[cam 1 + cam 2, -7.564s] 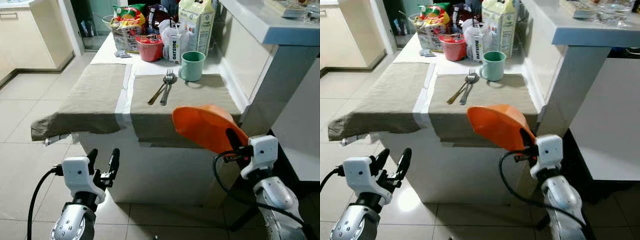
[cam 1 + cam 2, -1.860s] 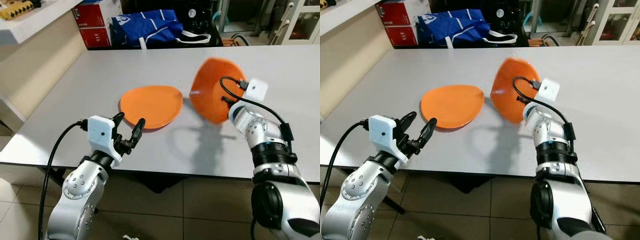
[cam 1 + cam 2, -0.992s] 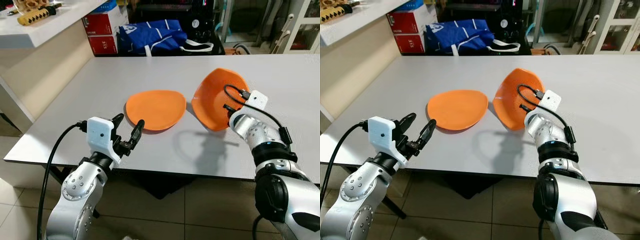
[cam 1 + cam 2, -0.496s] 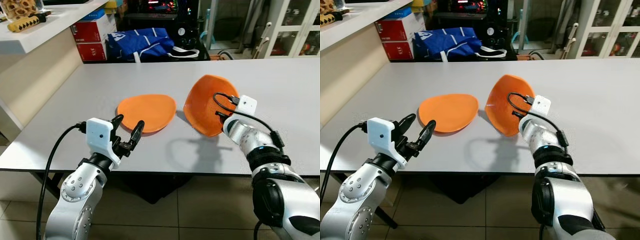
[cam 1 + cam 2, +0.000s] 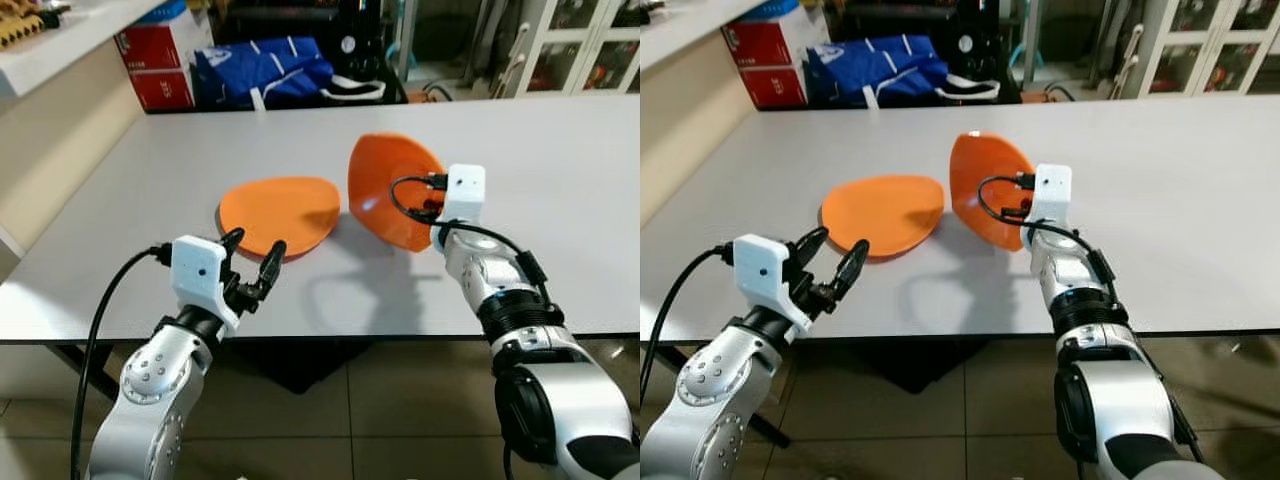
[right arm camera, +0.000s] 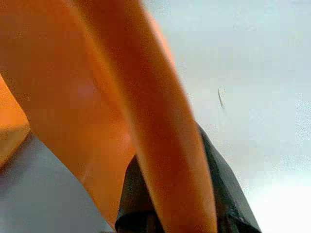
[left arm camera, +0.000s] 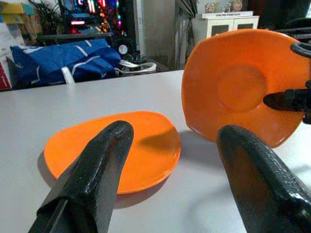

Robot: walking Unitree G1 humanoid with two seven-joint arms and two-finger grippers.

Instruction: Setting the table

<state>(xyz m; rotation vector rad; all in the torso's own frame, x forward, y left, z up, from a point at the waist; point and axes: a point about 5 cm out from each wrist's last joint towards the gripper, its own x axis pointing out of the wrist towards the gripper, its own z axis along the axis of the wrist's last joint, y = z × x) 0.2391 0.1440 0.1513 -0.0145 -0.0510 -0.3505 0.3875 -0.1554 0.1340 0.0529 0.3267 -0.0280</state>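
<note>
An orange plate (image 5: 276,212) lies flat on the grey table (image 5: 150,190). Just right of it an orange bowl (image 5: 385,188) is held steeply tilted on edge over the table, with my right gripper (image 5: 428,214) shut on its near rim. The wrist views show that bowl (image 7: 238,87) facing my left gripper and its rim (image 6: 160,141) pinched between black fingers. My left gripper (image 5: 250,268) hovers open at the table's front edge, short of the flat plate (image 7: 112,148), with nothing between its fingers.
A blue bag (image 5: 265,68) and red boxes (image 5: 150,80) sit beyond the table's far edge. A beige counter (image 5: 40,110) runs along the left. White cabinets (image 5: 570,55) stand at the back right. The table's right half is bare.
The camera has shifted a lot. My right gripper has turned the held bowl more upright and slightly left, closer to the flat plate. The left gripper has moved sideways and up.
</note>
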